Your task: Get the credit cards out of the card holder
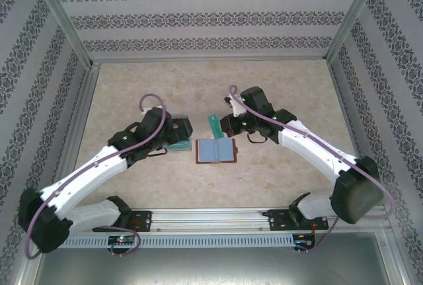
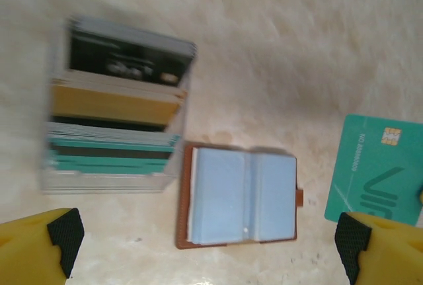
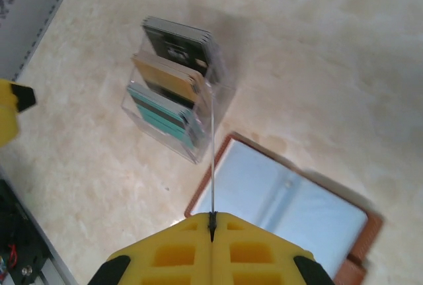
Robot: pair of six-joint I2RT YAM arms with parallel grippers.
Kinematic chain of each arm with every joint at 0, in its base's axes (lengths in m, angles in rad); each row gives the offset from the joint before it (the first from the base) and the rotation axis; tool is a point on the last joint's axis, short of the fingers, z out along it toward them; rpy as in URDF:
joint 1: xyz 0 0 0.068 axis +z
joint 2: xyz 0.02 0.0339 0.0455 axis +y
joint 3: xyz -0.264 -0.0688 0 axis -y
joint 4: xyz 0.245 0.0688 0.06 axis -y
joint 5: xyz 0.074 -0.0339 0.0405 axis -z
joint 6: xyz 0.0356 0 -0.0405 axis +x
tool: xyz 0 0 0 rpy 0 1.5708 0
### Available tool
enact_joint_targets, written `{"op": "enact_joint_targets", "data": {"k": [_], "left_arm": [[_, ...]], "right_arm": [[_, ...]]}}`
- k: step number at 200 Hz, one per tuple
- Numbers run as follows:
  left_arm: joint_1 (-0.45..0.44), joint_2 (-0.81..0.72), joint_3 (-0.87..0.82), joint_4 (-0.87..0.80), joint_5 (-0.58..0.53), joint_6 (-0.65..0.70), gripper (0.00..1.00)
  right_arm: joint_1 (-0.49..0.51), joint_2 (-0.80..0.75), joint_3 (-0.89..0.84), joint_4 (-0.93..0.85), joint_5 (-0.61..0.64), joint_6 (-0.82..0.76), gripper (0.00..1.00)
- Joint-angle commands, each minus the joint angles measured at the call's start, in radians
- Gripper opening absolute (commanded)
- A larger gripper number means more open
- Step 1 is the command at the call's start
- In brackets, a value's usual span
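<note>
- The right hand (image 3: 213, 222) is clenched on a teal credit card (image 2: 373, 166). It pinches one edge, so the card stands straight out from the fingertips and reads as a thin line from the wrist. A grip on the edge suits something this flat, and it leaves most of the card free to slot in elsewhere.
- Just under and ahead of this hand, the card holder (image 3: 277, 199) lies spread open on the worktop (image 3: 330, 47). Its blue-grey inside faces up, and the held card is lifted clear of it without touching.
- From the other wrist, the card hangs off the holder's snap-tab side with its chip facing the camera.
- The holder's pale pockets look smooth and full, but I cannot tell whether more cards sit inside them.
- Beyond the tip of the held card stands a clear tray (image 3: 223, 100) with dark, gold and teal cards upright in rows. It sits just beside the holder's far corner, and whether the two touch is unclear. The card's line points at the tray, so I judge it the likely drop-off.
- The left hand (image 2: 206, 235) is released, with its fingers spread wide above the clear tray. From its wrist, the holder shows between the two fingertips. That hand is drawing back, away from the holder.
</note>
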Motion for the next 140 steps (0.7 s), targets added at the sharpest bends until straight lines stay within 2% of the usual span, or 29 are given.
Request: {"op": "enact_joint_targets", "data": {"k": [1,22,65,140], "left_arm": [[0.018,-0.136,-0.054,-0.202,-0.211,-0.098,0.99],[0.023,-0.287,-0.098,-0.298,-0.29,-0.157,0.99],[0.026,-0.518,-0.147,-0.444,-0.369,-0.21,1.0],[0.026,-0.666,-0.148,-0.582,-0.435,-0.231,0.99]], "right_arm": [[0.054,0.088,0.103,-0.078,0.025,-0.134,0.0],[0.113,0.18,0.215,-0.127,0.045,-0.204,0.0],[0.22,0.365,0.461,-0.252,0.12,-0.354,0.0],[0.374,0.583,0.726,-0.395,0.346,-0.558,0.0]]}}
